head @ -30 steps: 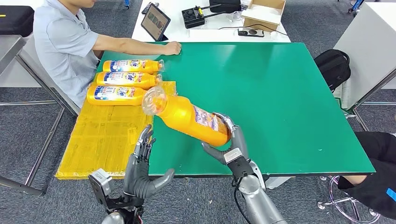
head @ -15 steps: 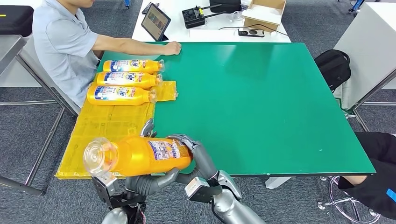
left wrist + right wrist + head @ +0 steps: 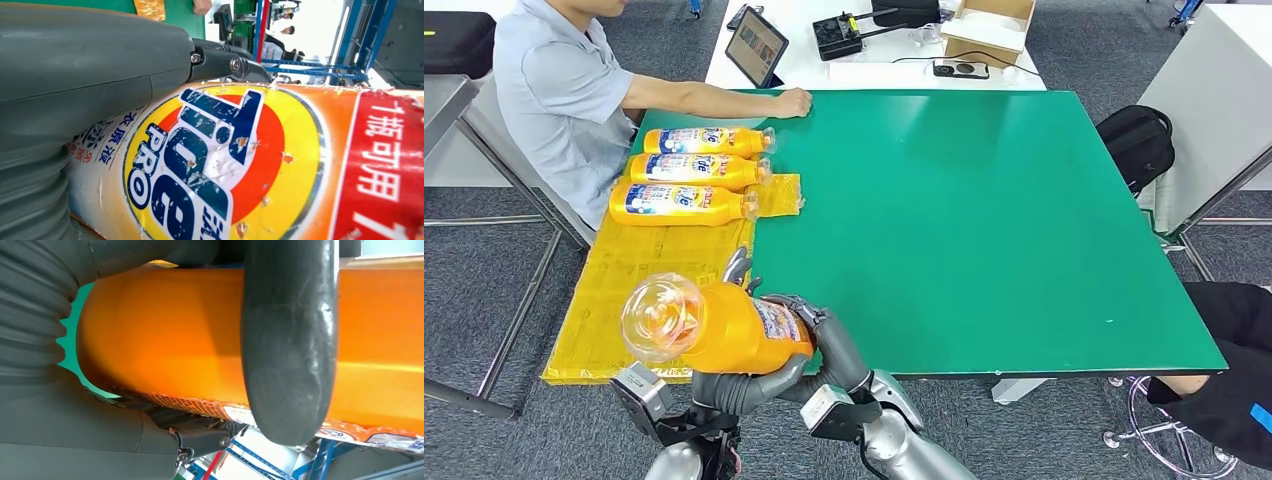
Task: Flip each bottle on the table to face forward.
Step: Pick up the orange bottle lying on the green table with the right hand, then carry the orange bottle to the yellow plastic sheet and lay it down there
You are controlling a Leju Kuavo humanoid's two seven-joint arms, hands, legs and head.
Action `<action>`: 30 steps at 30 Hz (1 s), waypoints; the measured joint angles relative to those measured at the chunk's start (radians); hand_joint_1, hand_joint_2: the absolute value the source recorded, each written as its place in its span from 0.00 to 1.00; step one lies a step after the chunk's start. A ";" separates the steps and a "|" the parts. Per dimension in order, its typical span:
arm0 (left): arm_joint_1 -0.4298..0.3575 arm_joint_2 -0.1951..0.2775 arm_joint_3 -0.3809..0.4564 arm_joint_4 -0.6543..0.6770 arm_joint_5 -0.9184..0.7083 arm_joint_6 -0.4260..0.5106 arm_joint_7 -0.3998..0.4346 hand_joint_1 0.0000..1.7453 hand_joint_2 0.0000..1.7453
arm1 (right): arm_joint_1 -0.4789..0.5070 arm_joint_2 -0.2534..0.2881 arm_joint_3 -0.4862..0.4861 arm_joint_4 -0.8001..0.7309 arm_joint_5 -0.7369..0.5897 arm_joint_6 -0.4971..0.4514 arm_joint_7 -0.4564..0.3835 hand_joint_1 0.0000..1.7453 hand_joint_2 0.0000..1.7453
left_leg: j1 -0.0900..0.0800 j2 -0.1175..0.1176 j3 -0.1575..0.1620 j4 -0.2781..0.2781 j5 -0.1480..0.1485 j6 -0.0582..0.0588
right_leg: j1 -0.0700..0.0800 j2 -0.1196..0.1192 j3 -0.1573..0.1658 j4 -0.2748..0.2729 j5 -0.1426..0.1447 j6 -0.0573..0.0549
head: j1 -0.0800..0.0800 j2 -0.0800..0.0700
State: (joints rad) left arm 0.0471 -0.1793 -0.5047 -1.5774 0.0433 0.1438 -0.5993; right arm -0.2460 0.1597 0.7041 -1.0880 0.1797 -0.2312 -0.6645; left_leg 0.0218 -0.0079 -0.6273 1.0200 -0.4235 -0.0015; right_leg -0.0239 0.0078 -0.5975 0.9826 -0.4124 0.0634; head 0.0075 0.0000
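Observation:
An orange detergent bottle (image 3: 734, 330) with a clear cap hangs over the table's near left corner, cap towards the left. My right hand (image 3: 829, 335) grips its base end, the thumb (image 3: 287, 340) wrapped across the orange body (image 3: 165, 335). My left hand (image 3: 734, 390) cradles the same bottle from below, its fingers up behind it and its thumb (image 3: 90, 65) lying along the orange near side. Three more orange bottles (image 3: 709, 141) (image 3: 694, 170) (image 3: 679, 203) lie side by side at the far left with their labels up.
A yellow mat (image 3: 644, 290) covers the left strip of the green table (image 3: 964, 200). A person sits at the far left with a hand (image 3: 792, 102) resting on the table's far edge. A tablet (image 3: 757, 45) and boxes stand on the white table behind.
My right hand has swung the bottle from the table's middle front over to the left. It now lies in my left hand, and its cap has turned more towards me.

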 joint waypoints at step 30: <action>-0.036 0.036 0.093 -0.014 0.028 0.011 0.083 1.00 1.00 | 0.081 -0.062 -0.053 -0.109 0.103 -0.281 0.000 0.00 0.00 | 0.000 0.000 0.000 0.000 0.000 0.000 | 0.000 0.000 0.000 0.000 0.000 0.000 | 0.000 0.000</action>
State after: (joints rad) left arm 0.0111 -0.1433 -0.4114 -1.5914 0.0717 0.1545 -0.5162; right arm -0.1649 0.0978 0.6512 -1.1971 0.2822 -0.5126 -0.6645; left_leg 0.0218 -0.0078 -0.6274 1.0200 -0.4234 -0.0015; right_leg -0.0238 0.0081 -0.5977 0.9827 -0.4122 0.0633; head 0.0079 0.0000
